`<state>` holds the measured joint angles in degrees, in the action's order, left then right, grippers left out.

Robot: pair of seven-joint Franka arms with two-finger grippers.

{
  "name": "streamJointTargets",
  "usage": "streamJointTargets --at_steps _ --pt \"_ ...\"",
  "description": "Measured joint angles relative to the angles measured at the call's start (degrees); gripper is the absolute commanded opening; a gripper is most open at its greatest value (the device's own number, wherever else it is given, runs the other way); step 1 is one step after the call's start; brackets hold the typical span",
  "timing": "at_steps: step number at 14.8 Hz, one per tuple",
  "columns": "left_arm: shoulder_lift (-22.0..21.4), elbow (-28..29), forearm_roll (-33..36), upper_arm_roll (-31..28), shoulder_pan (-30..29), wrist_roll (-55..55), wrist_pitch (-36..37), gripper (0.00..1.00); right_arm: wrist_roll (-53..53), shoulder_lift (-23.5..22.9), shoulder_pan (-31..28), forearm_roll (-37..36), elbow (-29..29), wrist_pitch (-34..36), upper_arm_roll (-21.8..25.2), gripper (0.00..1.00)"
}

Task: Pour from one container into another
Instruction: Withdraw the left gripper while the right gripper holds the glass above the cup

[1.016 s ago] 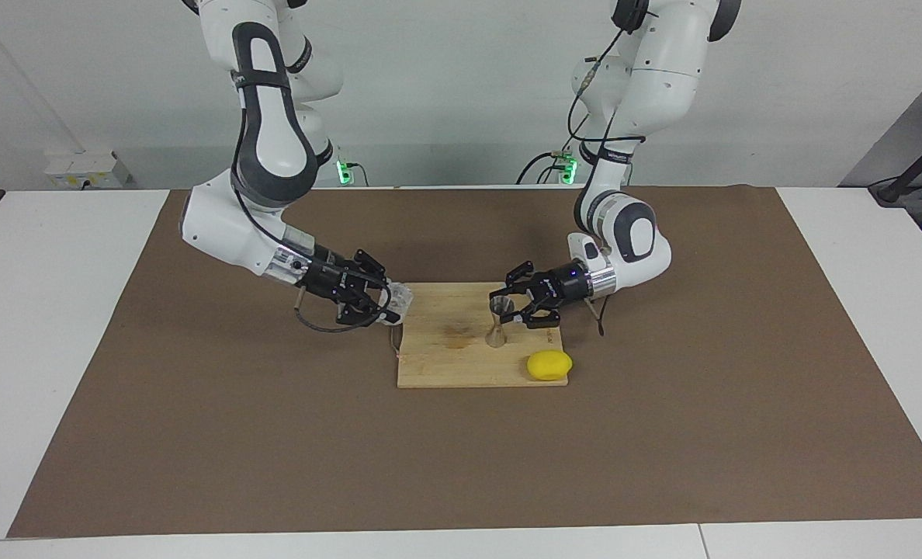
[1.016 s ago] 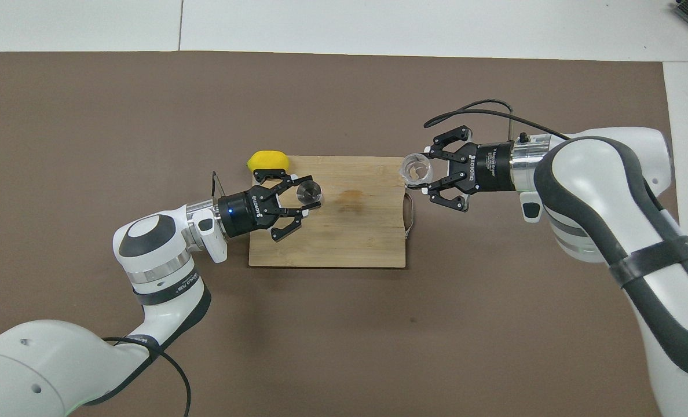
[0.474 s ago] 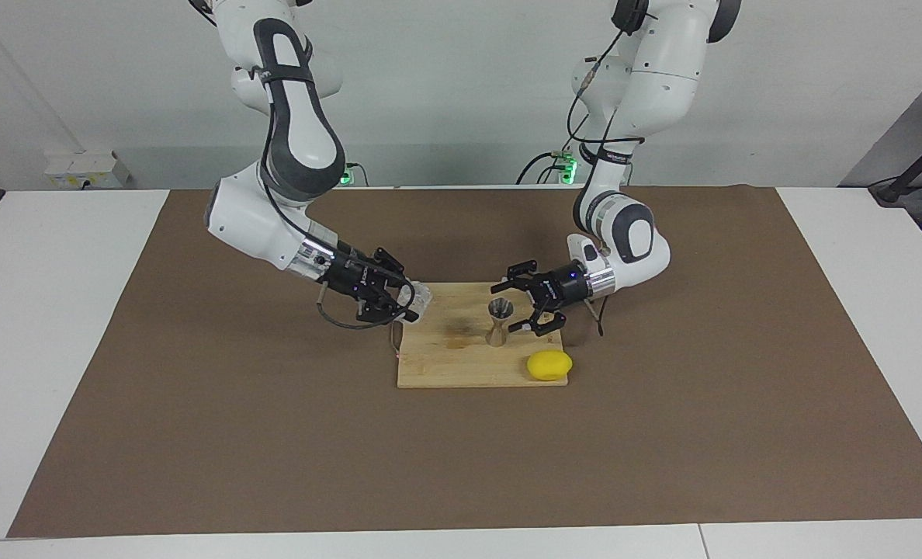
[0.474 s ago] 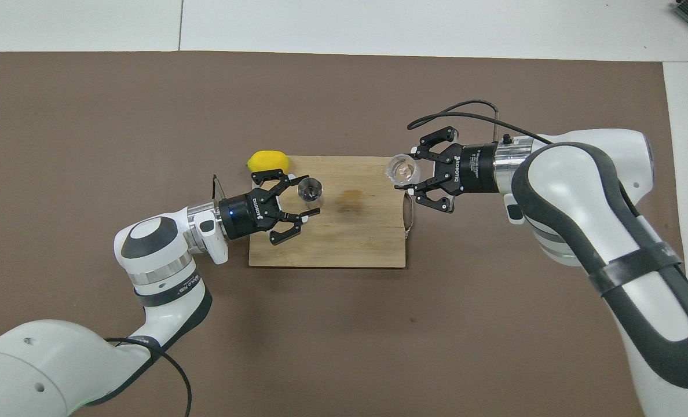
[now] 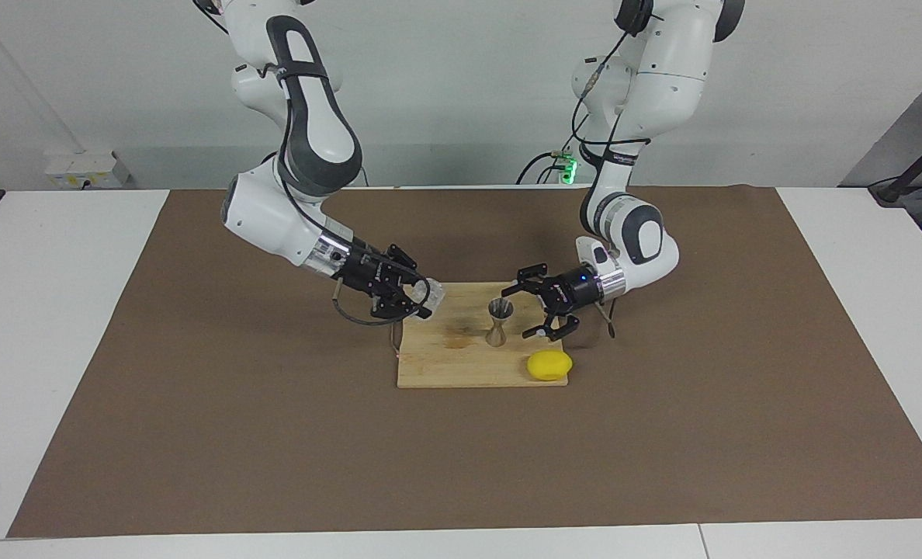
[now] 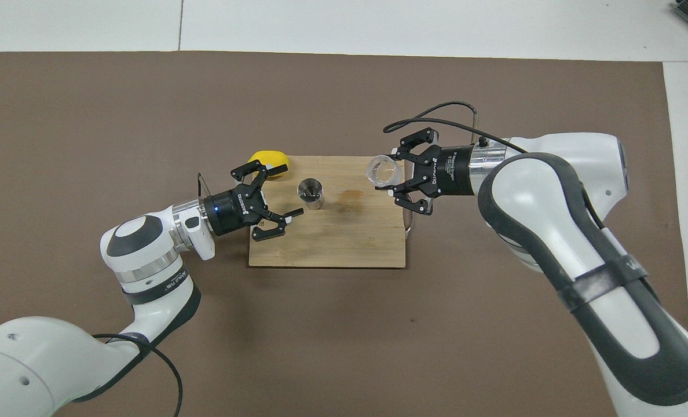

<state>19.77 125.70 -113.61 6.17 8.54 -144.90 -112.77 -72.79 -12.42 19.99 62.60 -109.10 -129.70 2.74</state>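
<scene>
A small steel jigger stands upright on the wooden cutting board. My left gripper is open just beside the jigger, toward the left arm's end of the table, and is not touching it. My right gripper is shut on the clear cup. It holds the cup a little above the board's edge at the right arm's end, mouth turned toward the jigger.
A yellow lemon lies at the board's corner toward the left arm's end, farther from the robots than the left gripper. The board sits on a brown mat covering the table. A cable loops off the right gripper's wrist.
My left gripper has opened, let go of the jigger and drawn back a little. My right gripper has carried the cup in over the board toward the jigger.
</scene>
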Motion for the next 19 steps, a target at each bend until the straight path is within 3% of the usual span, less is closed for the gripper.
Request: streamJointTargets --at_steps 7,14,19 --pt "-0.16 2.42 10.22 -0.16 -8.93 0.00 3.80 1.00 -8.30 -0.12 3.68 -5.29 2.84 -3.50 -0.04 0.00" --pt "-1.12 3.13 28.73 -0.41 -25.29 0.00 12.63 1.00 -17.74 -1.41 5.45 -15.60 6.23 -3.57 -0.04 0.00" --pt "-2.35 1.68 39.00 -0.51 -33.14 0.00 17.70 1.00 -20.76 -1.93 7.29 -18.62 7.19 -3.62 0.00 0.00"
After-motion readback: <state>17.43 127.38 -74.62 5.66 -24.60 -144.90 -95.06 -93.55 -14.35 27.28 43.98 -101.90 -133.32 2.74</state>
